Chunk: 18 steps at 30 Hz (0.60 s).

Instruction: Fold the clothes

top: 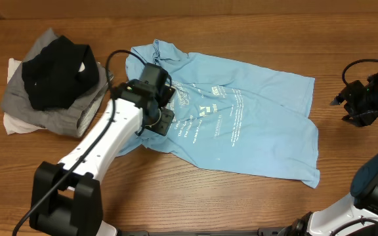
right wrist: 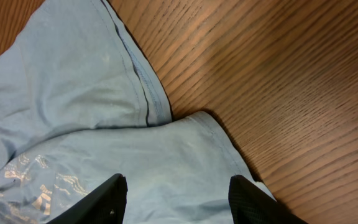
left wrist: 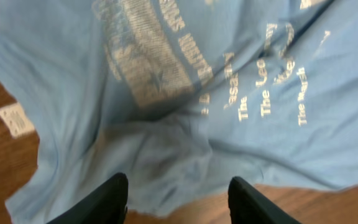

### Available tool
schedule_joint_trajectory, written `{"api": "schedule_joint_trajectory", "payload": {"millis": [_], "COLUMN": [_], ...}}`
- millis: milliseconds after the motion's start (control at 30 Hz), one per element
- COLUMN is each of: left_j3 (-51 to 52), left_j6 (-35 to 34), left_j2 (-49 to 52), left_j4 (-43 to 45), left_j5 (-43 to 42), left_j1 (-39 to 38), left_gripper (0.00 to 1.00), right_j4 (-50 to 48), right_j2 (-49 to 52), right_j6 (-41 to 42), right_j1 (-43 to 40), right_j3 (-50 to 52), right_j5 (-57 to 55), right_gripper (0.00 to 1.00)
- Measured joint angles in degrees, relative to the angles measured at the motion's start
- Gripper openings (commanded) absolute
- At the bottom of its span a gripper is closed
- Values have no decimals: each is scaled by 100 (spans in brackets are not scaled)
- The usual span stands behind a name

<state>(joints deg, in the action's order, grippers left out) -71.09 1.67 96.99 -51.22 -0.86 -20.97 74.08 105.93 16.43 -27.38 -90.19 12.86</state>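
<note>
Evidently mid-fold: the shirt [top: 254,124] lies spread on the table [top: 195,196]. Left gripper [left wrist: 178,202] over its print and right gripper [right wrist: 178,199] beyond its hem both gape empty; next probably needs edge grips.

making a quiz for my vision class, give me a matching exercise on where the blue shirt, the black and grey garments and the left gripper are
1 blue T-shirt
2 black garment
3 grey garment
4 left gripper

a lying on top of the grey one
b open, above the printed shirt
c spread out in the middle
d under the black one, far left

Pairs: 1-c, 2-a, 3-d, 4-b
</note>
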Motion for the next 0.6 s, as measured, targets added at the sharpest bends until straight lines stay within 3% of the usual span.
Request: {"api": "schedule_joint_trajectory", "payload": {"millis": [100,367,533,600], "left_j3": [46,114,136,136], "left_j6": [9,503,688,726], "left_j2": [37,120,457,638], "left_j4": [304,103,284,280], "left_j5": [162,374,417,417], "left_j1": [-44,-37,-37,-37], "left_gripper": [53,54,38,13], "right_j4": [4,7,7,7], "right_j2": [0,0,0,0], "right_j6": [2,0,0,0], "right_j1": [0,0,0,0], "right_j3": [0,0,0,0], "right_j5": [22,33,39,39], "right_gripper": [57,57,57,57]}}
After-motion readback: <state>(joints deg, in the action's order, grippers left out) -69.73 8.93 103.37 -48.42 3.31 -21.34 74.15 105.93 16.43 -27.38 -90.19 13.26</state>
